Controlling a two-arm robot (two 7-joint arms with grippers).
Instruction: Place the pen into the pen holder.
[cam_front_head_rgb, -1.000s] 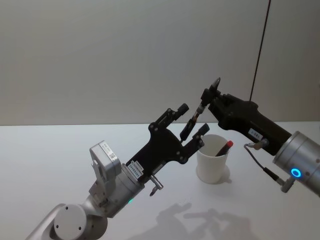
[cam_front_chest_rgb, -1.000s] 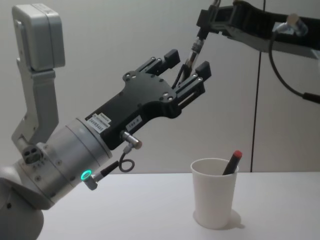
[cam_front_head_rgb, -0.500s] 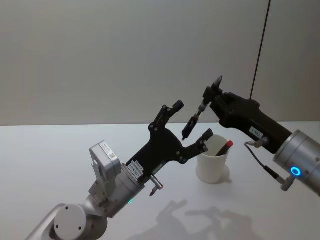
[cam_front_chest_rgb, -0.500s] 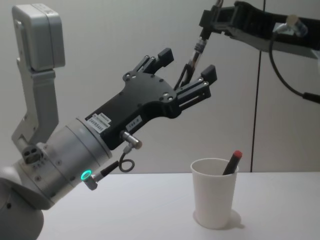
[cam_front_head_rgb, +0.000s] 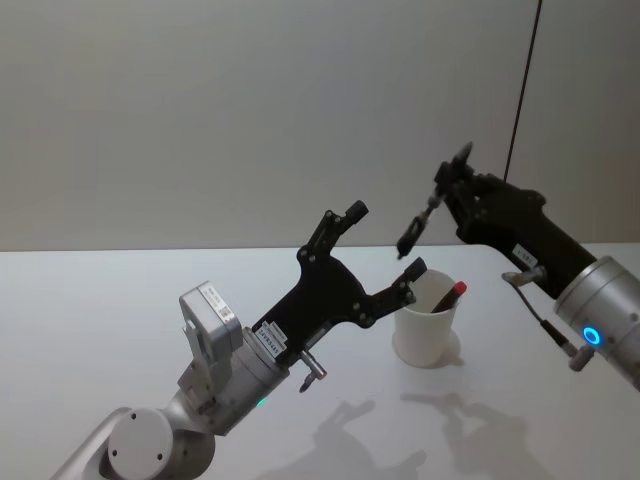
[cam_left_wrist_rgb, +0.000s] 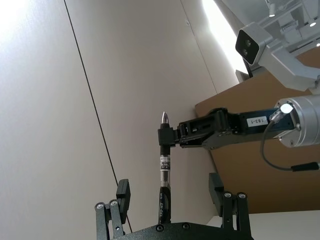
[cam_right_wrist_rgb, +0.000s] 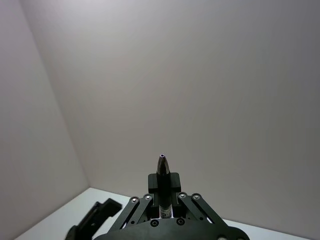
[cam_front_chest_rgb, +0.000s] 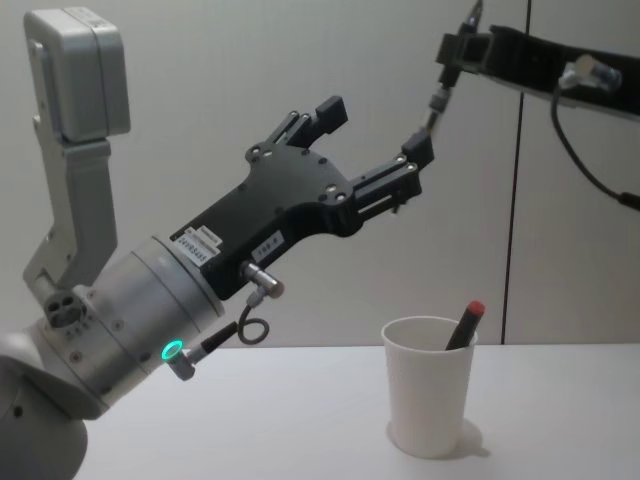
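Two pens by my count: one red-capped dark pen (cam_front_head_rgb: 448, 297) already leans inside the plain white paper cup (cam_front_head_rgb: 427, 325), which stands toward the white table's (cam_front_head_rgb: 90, 300) far right, and one slim black pen (cam_front_head_rgb: 419, 225) is pinched by my right gripper (cam_front_head_rgb: 441, 187), raised above the cup. My left gripper (cam_front_head_rgb: 384, 243) hangs with fingers spread wide, empty. Lowering remains; the pen seems slightly left of the rim.
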